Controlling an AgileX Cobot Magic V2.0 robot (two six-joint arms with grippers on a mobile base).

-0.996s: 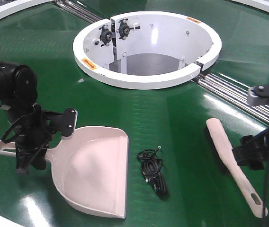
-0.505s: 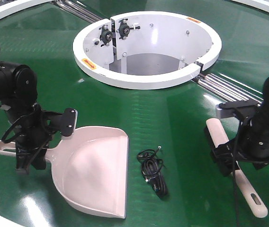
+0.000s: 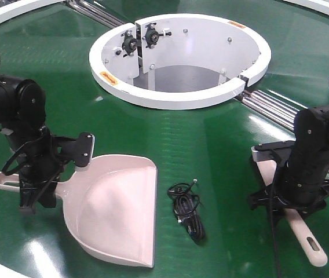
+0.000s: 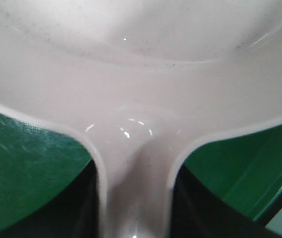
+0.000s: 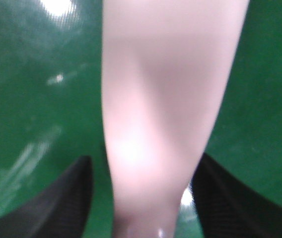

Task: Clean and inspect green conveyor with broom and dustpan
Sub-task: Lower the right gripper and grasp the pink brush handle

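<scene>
Swinging in from the right edge of the front view, the right gripper [image 3: 287, 204] now sits low over the middle of the broom [image 3: 300, 229], which lies slantwise in the lower right on the green conveyor [image 3: 211, 139], its slotted handle end pointing at the bottom right corner. In the right wrist view its jaws are spread, one dark finger [image 5: 66, 198] on each side of the pink handle [image 5: 166, 99], with a strip of green showing on the left side. The left gripper [image 3: 37, 188] has not shifted: at the left of the frame its jaws pinch the dustpan [image 3: 112, 214] by the handle, both fingers [image 4: 81, 208] pressed against it, and the pan lies flat on the belt, mouth toward the lower right. A black cable [image 3: 187, 214] lies coiled between pan and broom. The white ring opening [image 3: 176, 101] is at the upper centre, with metal rollers [image 3: 280, 110] running to its right.
</scene>
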